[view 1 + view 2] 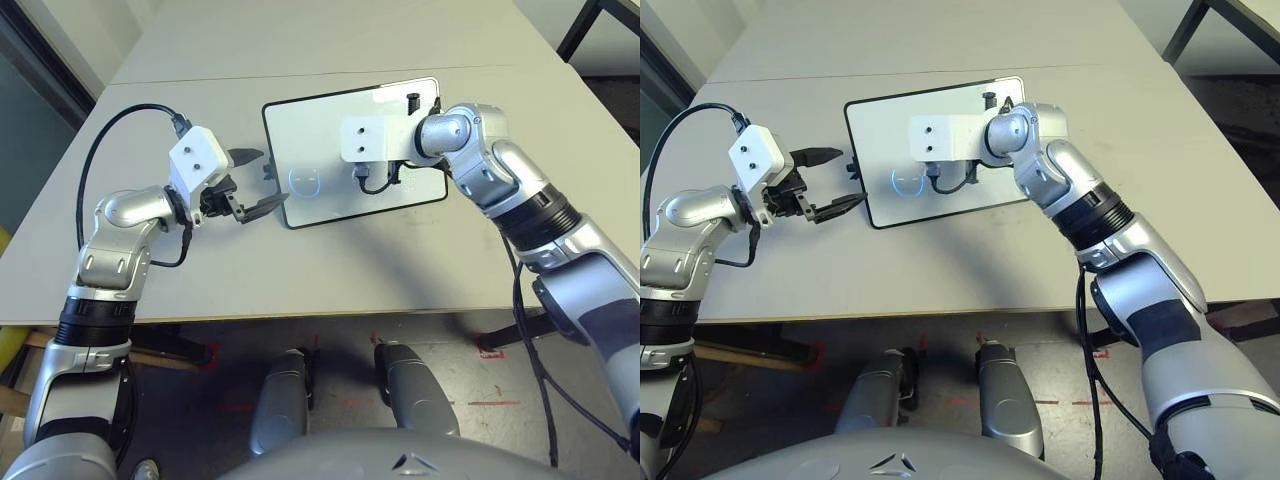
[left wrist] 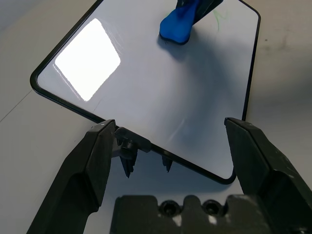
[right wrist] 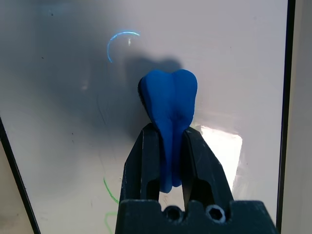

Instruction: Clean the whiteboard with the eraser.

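The right gripper (image 3: 168,146) is clamped on the eraser (image 3: 169,105), a bright blue block squeezed between the two black fingers so that its free end bulges out and is pressed against the whiteboard (image 1: 320,130). The whiteboard is laid flat on the grey table (image 1: 330,260), towards its far side, and the eraser is held over the board's middle, hidden in the head views under the white gripper housing (image 1: 372,138). Faint green scribbles (image 3: 111,192) are seen on the glossy surface near the eraser, and a thin blue arc (image 3: 118,41) is seen beyond it. The left gripper (image 1: 252,182) is held at the board's left edge, its fingers spread apart on either side of the small black side knob (image 2: 127,146), with nothing gripped.
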Motion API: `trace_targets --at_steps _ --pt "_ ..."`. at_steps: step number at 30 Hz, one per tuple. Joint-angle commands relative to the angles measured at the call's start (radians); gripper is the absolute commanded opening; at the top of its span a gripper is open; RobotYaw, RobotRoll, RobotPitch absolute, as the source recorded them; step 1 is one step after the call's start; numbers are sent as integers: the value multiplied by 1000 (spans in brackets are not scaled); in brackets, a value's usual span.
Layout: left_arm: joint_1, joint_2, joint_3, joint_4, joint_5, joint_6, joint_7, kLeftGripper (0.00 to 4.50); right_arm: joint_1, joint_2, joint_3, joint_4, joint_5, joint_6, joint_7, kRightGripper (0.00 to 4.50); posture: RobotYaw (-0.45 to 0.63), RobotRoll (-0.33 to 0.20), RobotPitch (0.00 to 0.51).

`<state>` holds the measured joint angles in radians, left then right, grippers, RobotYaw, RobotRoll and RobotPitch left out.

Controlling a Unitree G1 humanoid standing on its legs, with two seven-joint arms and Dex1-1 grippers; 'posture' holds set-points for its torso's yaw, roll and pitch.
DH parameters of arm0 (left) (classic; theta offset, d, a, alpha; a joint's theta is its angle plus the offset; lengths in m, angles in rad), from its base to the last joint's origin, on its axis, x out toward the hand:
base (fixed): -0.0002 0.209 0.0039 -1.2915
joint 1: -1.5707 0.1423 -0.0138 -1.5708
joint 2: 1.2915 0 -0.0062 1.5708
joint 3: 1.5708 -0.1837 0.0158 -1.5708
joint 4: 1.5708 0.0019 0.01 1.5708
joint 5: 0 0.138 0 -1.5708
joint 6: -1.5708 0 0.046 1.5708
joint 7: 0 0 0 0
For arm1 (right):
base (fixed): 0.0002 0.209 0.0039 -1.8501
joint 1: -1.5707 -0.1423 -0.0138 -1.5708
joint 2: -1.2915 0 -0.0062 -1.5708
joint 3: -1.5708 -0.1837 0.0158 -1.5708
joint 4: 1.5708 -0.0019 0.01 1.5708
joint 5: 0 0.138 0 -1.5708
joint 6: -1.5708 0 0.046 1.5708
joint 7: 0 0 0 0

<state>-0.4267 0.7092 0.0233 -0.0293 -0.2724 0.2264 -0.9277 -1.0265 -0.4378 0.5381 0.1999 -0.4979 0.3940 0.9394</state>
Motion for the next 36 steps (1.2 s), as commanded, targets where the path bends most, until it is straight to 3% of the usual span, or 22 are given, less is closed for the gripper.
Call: trace_targets --at_steps 1,20,36 --pt "-1 2 -4 -7 10 2 3 4500 18 5 13 -21 -14 5 14 398 -175 0 132" --pt "-8 -9 -19 4 13 -4 -1 4500 -27 -113 -49 157 -67 -39 -57 398 -194 0 139" --pt "-2 0 -10 8 16 -1 0 4500 -17 -3 -25 128 -68 -57 -55 398 -179 0 147"
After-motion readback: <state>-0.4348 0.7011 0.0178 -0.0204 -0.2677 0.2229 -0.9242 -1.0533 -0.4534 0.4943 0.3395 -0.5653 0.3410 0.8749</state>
